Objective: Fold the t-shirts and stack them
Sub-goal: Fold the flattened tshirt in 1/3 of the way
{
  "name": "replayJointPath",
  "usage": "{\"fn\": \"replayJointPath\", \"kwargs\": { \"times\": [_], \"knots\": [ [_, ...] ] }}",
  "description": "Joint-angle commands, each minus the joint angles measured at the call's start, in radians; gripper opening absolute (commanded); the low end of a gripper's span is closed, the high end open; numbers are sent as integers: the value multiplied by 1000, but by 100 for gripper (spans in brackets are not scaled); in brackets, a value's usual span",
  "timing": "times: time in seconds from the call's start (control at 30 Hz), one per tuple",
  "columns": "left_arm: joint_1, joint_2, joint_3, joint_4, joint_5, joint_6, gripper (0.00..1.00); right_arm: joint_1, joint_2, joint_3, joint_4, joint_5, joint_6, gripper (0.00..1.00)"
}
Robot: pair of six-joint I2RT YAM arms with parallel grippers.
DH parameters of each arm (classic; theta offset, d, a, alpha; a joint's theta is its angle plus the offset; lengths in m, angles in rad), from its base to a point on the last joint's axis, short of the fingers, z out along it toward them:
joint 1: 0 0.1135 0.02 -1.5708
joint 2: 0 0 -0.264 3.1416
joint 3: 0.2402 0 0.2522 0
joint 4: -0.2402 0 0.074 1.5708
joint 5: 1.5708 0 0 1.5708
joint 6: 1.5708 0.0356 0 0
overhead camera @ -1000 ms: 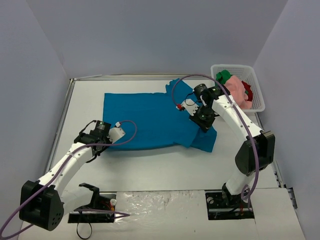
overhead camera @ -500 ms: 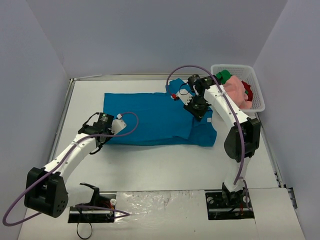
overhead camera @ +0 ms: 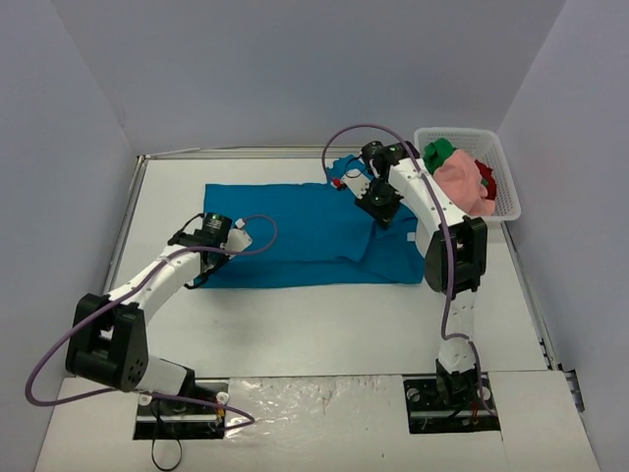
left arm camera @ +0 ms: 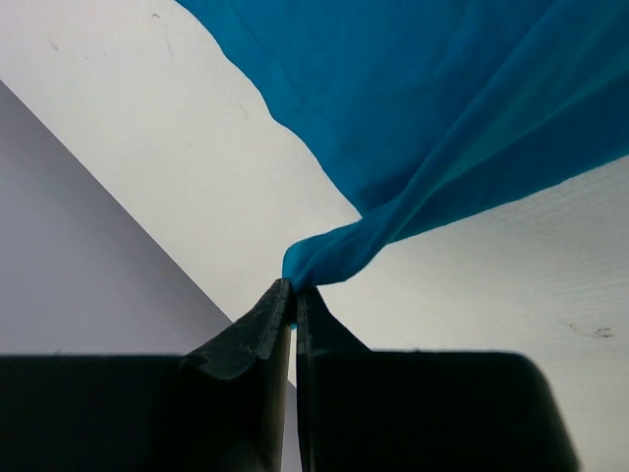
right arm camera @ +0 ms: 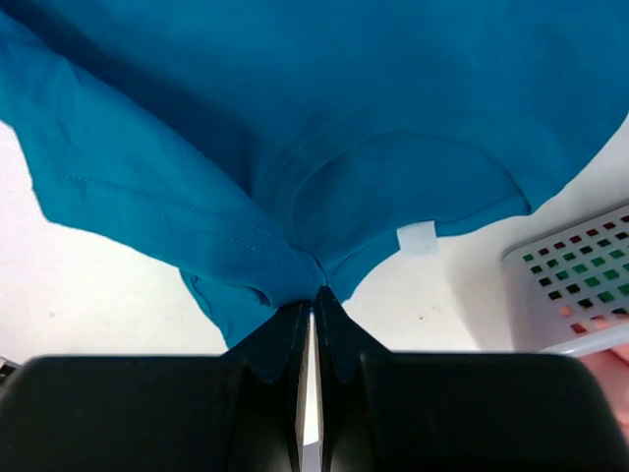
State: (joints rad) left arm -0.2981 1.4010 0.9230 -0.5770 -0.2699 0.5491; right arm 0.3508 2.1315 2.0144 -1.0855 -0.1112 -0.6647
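On the white table (overhead camera: 295, 324) the teal-blue t-shirt (overhead camera: 295, 221) is spread wide from left to right. Its near edge has been carried away from the arm bases over the last second, so the cloth now covers less depth front to back than it did. At the far right, the white mesh basket (overhead camera: 462, 129) is seen to hold the pink t-shirt (overhead camera: 459, 177), the green t-shirt (overhead camera: 439, 149) and the red t-shirt (overhead camera: 486, 179), none of them being handled. The right gripper (overhead camera: 378, 204) has been drawn toward the far edge and is clamped on a bunch of cloth just beside the collar, whose white label (right arm camera: 418, 237) is visible in the wrist view. The left gripper (overhead camera: 209, 239) has been moved the same way, clenched on a twisted corner at the shirt's left end. A lengthwise fold is judged to be under way — the lifted edge has not yet been laid flat, and stacking is still to come.
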Motion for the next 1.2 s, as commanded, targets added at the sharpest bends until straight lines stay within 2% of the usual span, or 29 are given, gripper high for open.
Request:
{"fn": "replayJointPath", "kwargs": {
  "times": [0.0, 0.3, 0.73, 0.8, 0.83, 0.87, 0.9, 0.93, 0.97, 1.0, 1.07, 1.17],
  "knots": [
    [8, 33, 57, 12, -34, 11, 2, -10, 47, 70, -56, 25, -24, 0],
    [11, 110, 85, 35, -45, 5, 3, -12, 151, 185, -57, 31, -29, 0],
    [16, 197, 106, 69, -81, -9, 2, -13, 212, 219, -31, 38, -21, 0],
    [16, 210, 116, 72, -83, -12, 8, -13, 212, 218, -22, 38, -10, 0],
    [16, 219, 117, 75, -84, -15, 13, -13, 212, 218, -11, 36, -9, 5],
    [16, 220, 119, 86, -87, -17, 26, -13, 214, 216, -1, 39, 3, 18],
    [16, 223, 117, 91, -92, -18, 31, -15, 212, 216, 9, 42, 10, 25],
    [16, 227, 117, 103, -104, -21, 36, -16, 211, 215, 33, 47, 16, 46],
    [16, 225, 116, 109, -112, -23, 45, -16, 206, 207, 47, 51, 26, 57],
    [16, 227, 117, 118, -129, -28, 50, -19, 202, 201, 76, 57, 45, 64],
    [16, 225, 128, 123, -149, -37, 54, -22, 177, 179, 107, 56, 68, 64],
    [16, 222, 143, 108, -186, -60, 55, -24, 128, 129, 144, 42, 85, 65]
  ]
}}
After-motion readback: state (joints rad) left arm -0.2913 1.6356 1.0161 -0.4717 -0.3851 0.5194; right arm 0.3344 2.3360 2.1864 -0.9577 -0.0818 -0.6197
